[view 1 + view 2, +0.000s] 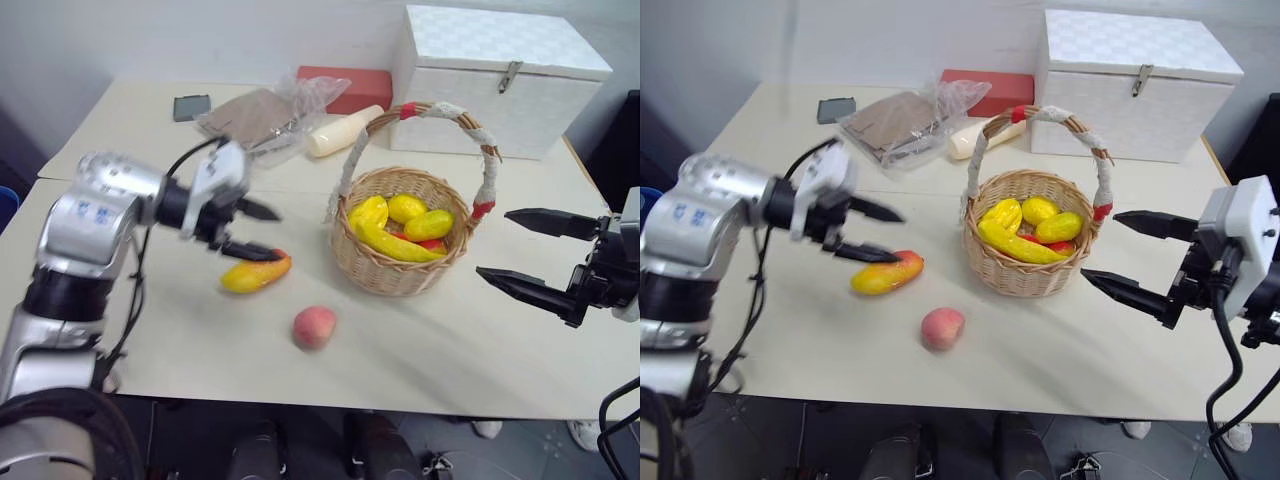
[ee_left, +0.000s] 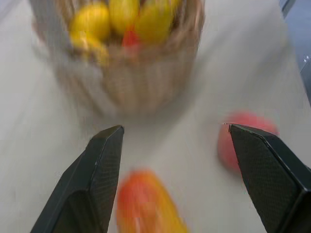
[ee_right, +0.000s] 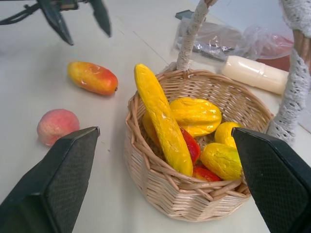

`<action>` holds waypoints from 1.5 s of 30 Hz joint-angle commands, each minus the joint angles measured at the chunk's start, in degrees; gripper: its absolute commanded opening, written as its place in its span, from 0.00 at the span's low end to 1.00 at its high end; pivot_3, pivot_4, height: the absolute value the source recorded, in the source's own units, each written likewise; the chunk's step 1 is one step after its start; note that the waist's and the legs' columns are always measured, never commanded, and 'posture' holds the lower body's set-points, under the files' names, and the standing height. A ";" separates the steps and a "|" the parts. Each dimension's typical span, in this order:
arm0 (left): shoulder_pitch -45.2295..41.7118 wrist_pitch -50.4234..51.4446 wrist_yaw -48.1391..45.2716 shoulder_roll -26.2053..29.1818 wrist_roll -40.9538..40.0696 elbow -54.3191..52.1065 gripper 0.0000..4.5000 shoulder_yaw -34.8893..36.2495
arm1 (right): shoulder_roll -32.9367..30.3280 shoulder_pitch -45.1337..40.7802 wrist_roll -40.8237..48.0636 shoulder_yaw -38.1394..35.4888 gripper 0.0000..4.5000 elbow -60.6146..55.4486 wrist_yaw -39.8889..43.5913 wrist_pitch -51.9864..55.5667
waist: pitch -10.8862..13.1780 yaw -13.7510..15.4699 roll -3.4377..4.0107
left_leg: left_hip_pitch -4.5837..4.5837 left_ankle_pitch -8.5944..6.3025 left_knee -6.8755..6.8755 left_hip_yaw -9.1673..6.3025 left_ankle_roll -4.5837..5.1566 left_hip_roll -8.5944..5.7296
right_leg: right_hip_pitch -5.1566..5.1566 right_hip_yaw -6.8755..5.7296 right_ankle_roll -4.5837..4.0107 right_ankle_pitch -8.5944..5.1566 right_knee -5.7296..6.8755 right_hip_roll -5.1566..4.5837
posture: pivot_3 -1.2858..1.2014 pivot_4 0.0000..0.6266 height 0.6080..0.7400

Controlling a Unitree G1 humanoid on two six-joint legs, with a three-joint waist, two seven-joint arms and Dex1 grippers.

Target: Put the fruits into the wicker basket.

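Observation:
The wicker basket (image 1: 400, 262) stands mid-table with a banana (image 3: 163, 124) and several yellow and red fruits inside. A yellow-orange mango (image 1: 256, 273) lies on the table left of the basket. A pinkish peach (image 1: 314, 327) rests nearer the front edge. My left gripper (image 1: 255, 230) hovers open above the mango's right end, empty, fingers pointing toward the basket. My right gripper (image 1: 520, 250) is open and empty, held to the right of the basket, pointing at it.
A white woven box (image 1: 500, 75) with a latch stands behind the basket. A cream bottle (image 1: 343, 131), a red box (image 1: 345, 88), a crumpled plastic bag (image 1: 268, 118) and a dark phone (image 1: 191, 106) lie at the back of the beige table (image 1: 450, 350).

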 commanded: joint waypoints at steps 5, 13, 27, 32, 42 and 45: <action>4.52 -1.07 6.00 -1.15 -0.08 -0.67 0.80 2.42 | -0.60 -1.23 -0.08 0.69 1.00 -0.46 0.43 -0.99 | -0.02 1.61 -0.04 | -0.07 -0.13 0.16 0.02 0.22 -0.03 | 0.05 -0.01 0.07 0.04 -0.09 -0.08 | 0.52 0.24 1.00; 0.31 -4.74 15.57 -10.40 9.26 12.82 0.80 -4.97 | -0.96 -3.10 0.00 2.17 1.00 0.13 0.48 -0.73 | -0.03 1.32 -0.06 | -0.08 -0.16 0.17 0.12 0.24 -0.13 | 0.02 -0.04 0.16 0.09 -0.12 0.01 | 0.52 0.24 1.00; -1.77 -7.36 19.02 -16.51 13.29 19.23 0.99 -6.52 | 0.13 -2.02 1.68 1.23 1.00 -1.20 -1.18 -0.08 | -0.04 1.36 -0.06 | -0.13 -0.17 0.16 0.15 0.22 -0.08 | -0.05 -0.02 0.16 0.10 -0.11 -0.02 | 0.52 0.24 1.00; -1.87 -7.37 16.07 -14.93 12.45 17.09 0.79 -6.21 | -0.14 -1.78 1.99 0.58 1.00 -1.14 -0.96 -0.04 | -0.04 1.28 -0.07 | -0.13 -0.17 0.17 0.16 0.22 -0.06 | -0.05 -0.01 0.16 0.10 -0.10 -0.01 | 0.52 0.24 1.00; -5.46 1.83 -0.58 -8.82 -1.69 -5.31 0.62 -3.76 | -0.53 1.59 6.12 -5.33 1.00 -2.67 1.27 1.46 | -0.04 1.49 -0.06 | -0.21 -0.16 0.16 0.14 0.21 0.01 | -0.09 -0.01 0.17 0.10 -0.10 -0.04 | 0.52 0.24 1.00; -12.02 6.19 2.59 -13.54 -3.47 -5.06 0.62 -4.29 | -0.35 2.37 6.21 -6.53 1.00 -2.56 0.83 1.73 | -0.04 1.86 -0.07 | -0.29 -0.18 0.43 0.04 0.24 -0.10 | 0.01 -0.05 0.21 0.12 -0.11 -0.02 | 0.52 0.24 1.00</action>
